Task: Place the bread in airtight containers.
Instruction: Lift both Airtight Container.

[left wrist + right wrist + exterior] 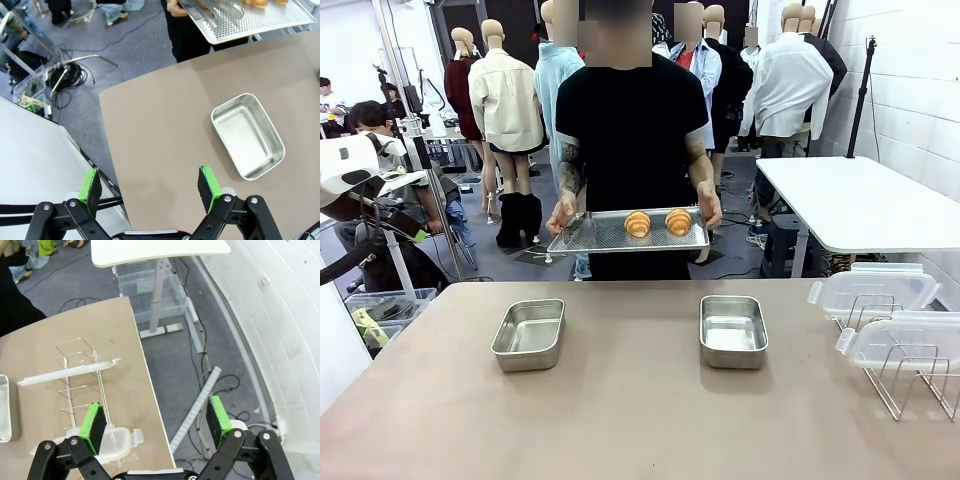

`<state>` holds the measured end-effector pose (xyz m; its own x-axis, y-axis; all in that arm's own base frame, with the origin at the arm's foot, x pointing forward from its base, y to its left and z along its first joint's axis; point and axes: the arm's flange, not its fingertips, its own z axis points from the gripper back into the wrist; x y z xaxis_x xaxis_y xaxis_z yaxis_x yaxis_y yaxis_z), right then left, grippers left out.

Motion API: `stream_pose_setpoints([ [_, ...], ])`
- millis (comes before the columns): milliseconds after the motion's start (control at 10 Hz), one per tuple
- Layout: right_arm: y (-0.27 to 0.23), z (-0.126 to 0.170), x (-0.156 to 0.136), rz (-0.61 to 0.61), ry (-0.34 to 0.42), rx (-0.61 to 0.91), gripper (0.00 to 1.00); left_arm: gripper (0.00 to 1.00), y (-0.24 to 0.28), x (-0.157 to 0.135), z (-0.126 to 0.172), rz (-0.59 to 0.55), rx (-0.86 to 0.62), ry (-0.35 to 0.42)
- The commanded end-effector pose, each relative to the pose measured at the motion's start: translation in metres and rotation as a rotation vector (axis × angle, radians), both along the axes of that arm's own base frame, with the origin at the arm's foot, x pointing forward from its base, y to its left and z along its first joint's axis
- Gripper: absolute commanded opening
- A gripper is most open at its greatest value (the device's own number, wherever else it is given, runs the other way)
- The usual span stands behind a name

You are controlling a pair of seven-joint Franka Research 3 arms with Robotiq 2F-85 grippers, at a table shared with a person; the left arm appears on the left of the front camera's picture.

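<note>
Two golden-brown croissants (638, 223) (678, 221) lie side by side on a perforated metal tray (590, 236) that a person holds in both hands beyond the table's far edge. Two steel containers stand empty on the brown table, one at left (528, 334) (247, 135) and one at right (733, 331); a sliver of the right one (4, 407) shows at the right wrist view's left edge. My left gripper (150, 186) hovers open over the table's left edge, short of the left container. My right gripper (156, 424) hangs open above the table's right edge, with nothing between its fingers.
A wire rack (905, 370) (82, 385) at the table's right end carries two clear plastic lids (875, 290) (910, 340). A white table (860, 200) stands behind at right. Cables and bins lie on the floor off the left edge (60, 75).
</note>
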<state>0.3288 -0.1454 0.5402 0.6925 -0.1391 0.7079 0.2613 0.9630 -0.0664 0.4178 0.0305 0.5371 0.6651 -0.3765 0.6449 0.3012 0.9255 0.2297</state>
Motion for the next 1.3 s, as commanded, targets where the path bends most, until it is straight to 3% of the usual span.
stream_pose_setpoints([
  [0, 0.0011, -0.0002, 0.0003, -0.008, 0.006, -0.007, 1.0, 1.0, 0.0005, 0.0001, 0.0012, 0.019, -0.005, -0.007],
  [1200, 0.0011, -0.0002, 0.0003, -0.008, 0.006, -0.007, 1.0, 1.0, 0.0005, 0.0001, 0.0012, 0.019, -0.005, -0.007],
])
